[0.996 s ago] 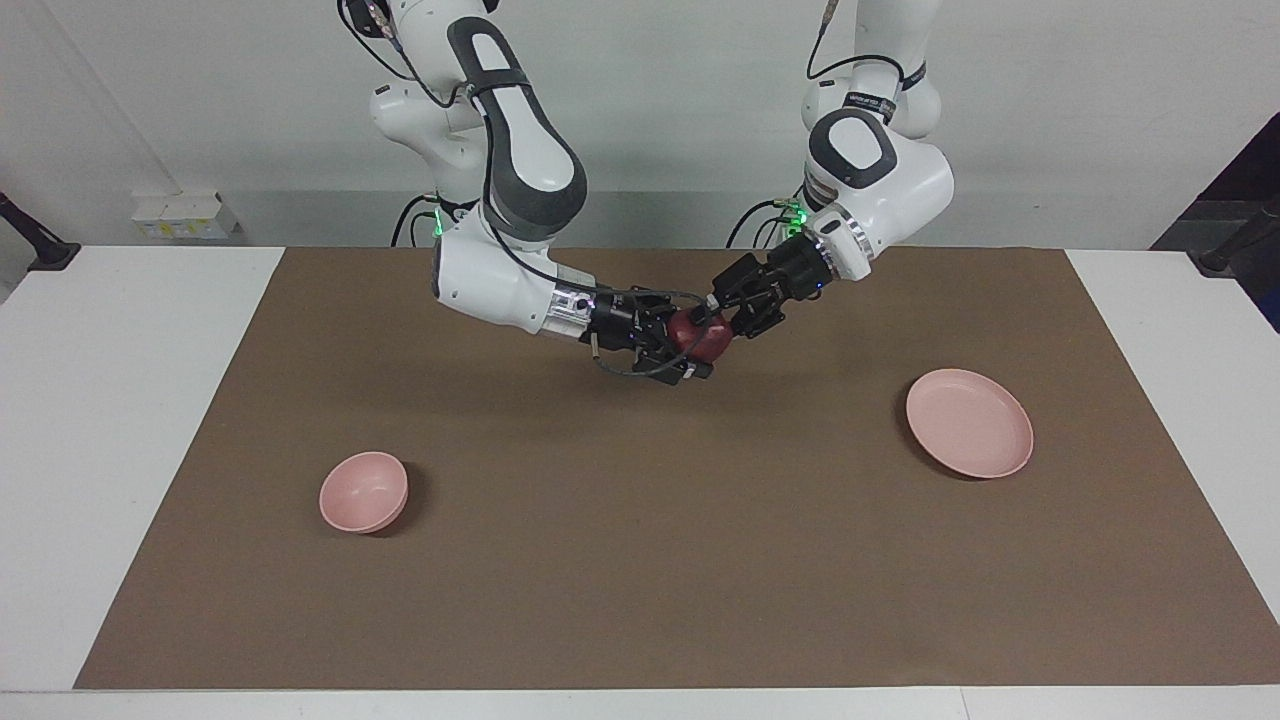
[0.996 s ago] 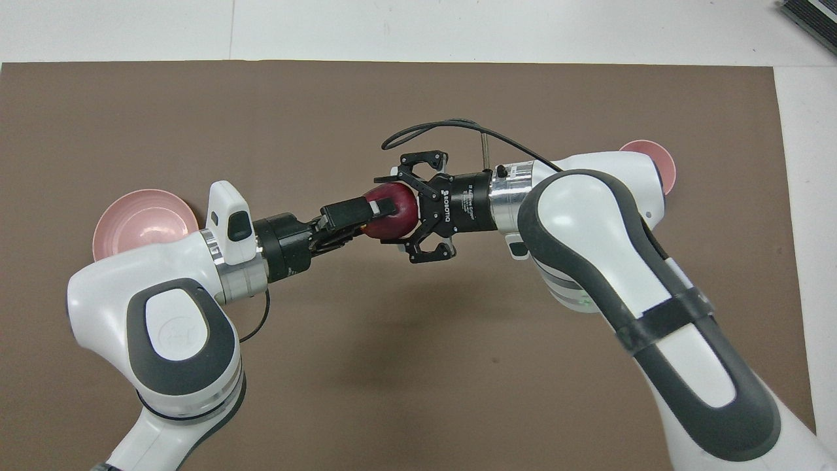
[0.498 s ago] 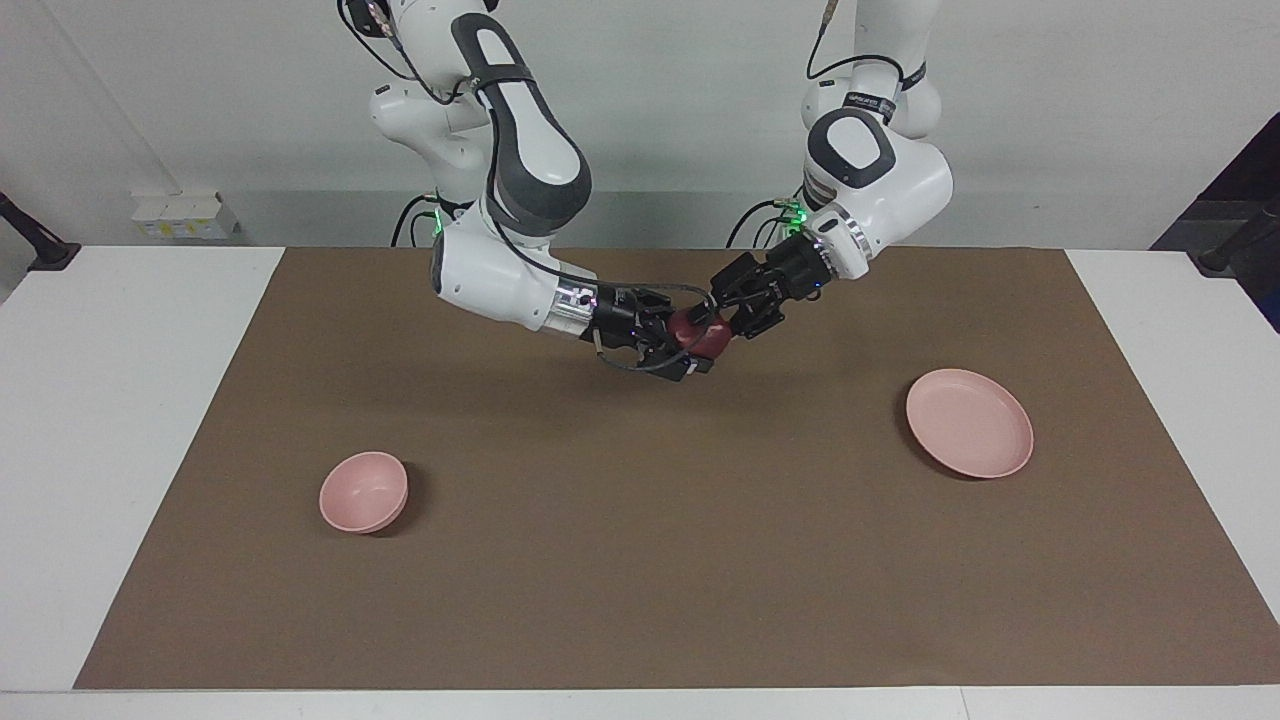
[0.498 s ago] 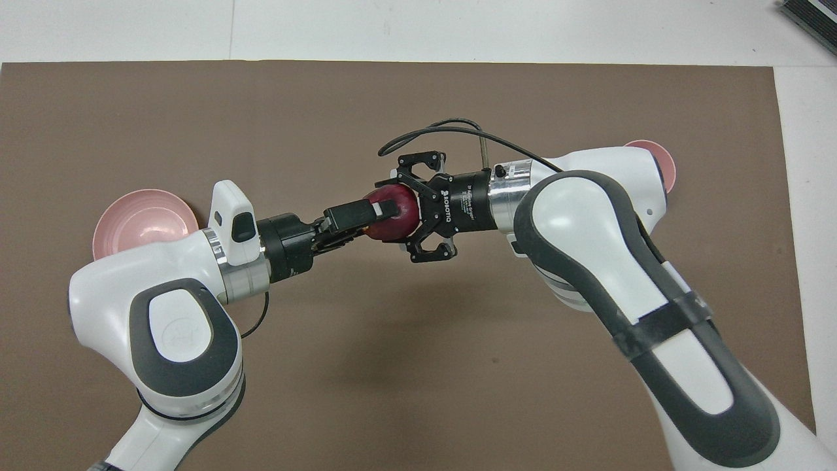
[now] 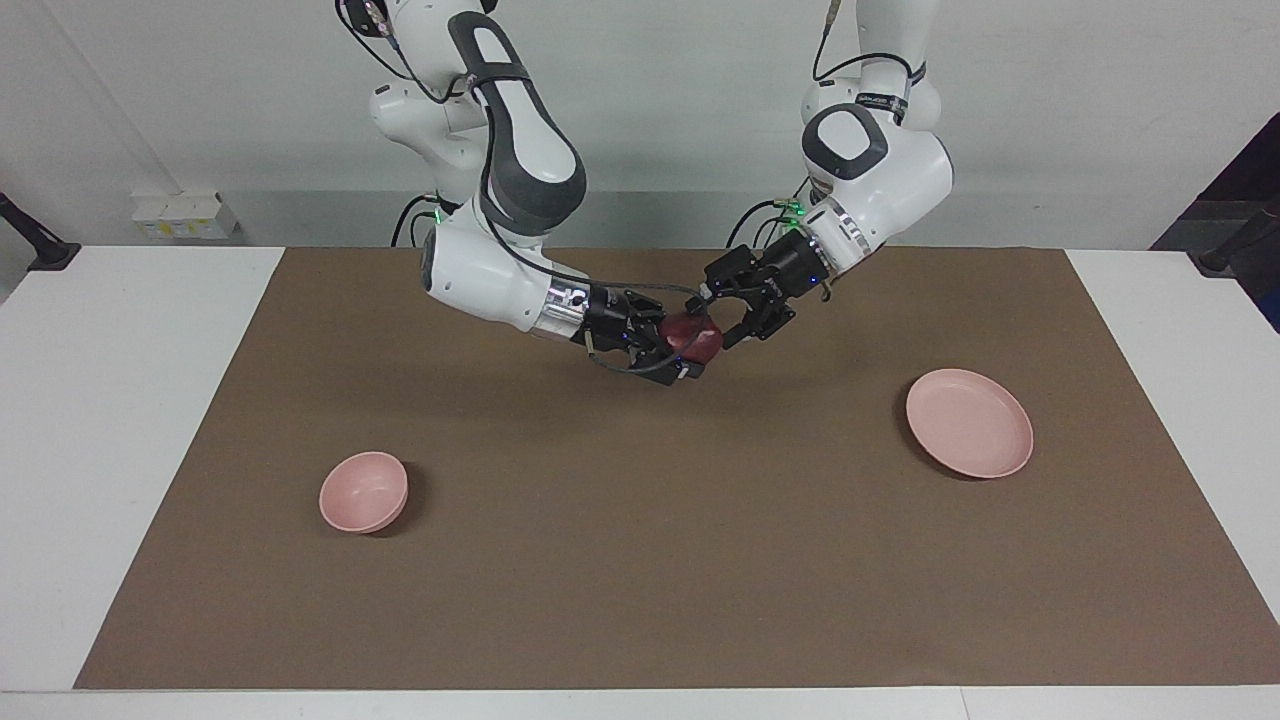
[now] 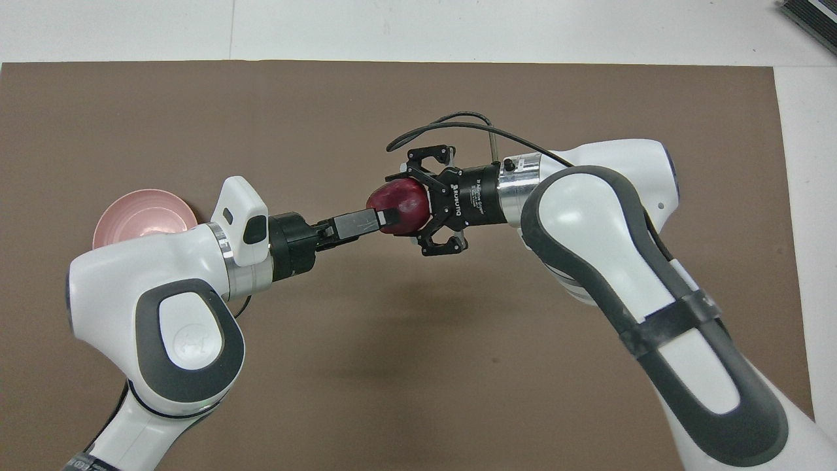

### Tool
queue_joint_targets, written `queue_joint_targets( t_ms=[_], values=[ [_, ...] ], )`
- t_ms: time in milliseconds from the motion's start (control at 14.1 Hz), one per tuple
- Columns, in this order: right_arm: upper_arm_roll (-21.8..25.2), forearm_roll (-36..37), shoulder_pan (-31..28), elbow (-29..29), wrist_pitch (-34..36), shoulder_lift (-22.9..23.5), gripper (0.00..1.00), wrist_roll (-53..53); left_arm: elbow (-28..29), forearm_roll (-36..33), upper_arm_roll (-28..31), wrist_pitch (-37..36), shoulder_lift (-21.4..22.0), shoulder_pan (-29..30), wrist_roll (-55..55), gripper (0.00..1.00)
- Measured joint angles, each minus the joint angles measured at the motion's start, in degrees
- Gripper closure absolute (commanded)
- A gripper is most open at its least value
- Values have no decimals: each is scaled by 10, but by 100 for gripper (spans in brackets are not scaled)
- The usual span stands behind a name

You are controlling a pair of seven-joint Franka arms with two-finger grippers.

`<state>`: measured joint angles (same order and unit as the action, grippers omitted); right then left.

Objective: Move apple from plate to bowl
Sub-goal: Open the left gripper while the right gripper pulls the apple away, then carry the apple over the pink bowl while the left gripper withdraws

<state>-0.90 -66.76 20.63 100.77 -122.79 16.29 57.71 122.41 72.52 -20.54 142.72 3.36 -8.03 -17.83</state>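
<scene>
The dark red apple (image 5: pixel 700 345) hangs in the air over the middle of the brown mat, between both grippers; it also shows in the overhead view (image 6: pixel 405 203). My right gripper (image 5: pixel 690 352) (image 6: pixel 409 206) is shut on the apple from the right arm's end. My left gripper (image 5: pixel 722 322) (image 6: pixel 386 219) is open, one finger still lying over the apple's top. The pale pink plate (image 5: pixel 970 422) (image 6: pixel 144 212) lies bare toward the left arm's end. The small pink bowl (image 5: pixel 363 491) sits toward the right arm's end; the right arm hides it in the overhead view.
A brown mat (image 5: pixel 640 560) covers most of the white table (image 5: pixel 120 420). A black cable (image 6: pixel 451 124) loops off the right wrist.
The apple and the right gripper have shifted slightly toward the right arm's end. The left gripper has turned at the wrist and loosened off the apple.
</scene>
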Motion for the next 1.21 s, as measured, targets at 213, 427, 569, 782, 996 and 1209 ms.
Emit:
queue_joint_targets(
  t_ms=[213, 427, 569, 782, 996, 1209],
  values=[
    [2, 100, -26, -5, 2, -7, 100, -4, 8, -56, 9, 0, 0, 4, 1, 0],
    [3, 203, -54, -5, 10, -14, 100, -67, 11, -156, 44, -38, -1, 10, 2, 0],
    [3, 273, -67, -5, 9, -13, 100, -120, 10, -244, 83, -105, -1, 11, 3, 0],
    [5, 347, -91, -8, 9, -13, 100, -223, 1, -397, 126, -174, -1, 15, 14, 0],
    [6, 439, -107, -8, 5, -11, 100, -333, -38, -551, 161, -241, -1, 16, 28, 0],
    [7, 491, -132, -8, -38, 0, 100, -452, -119, -630, 191, -325, 0, 16, 37, 0]
  ],
)
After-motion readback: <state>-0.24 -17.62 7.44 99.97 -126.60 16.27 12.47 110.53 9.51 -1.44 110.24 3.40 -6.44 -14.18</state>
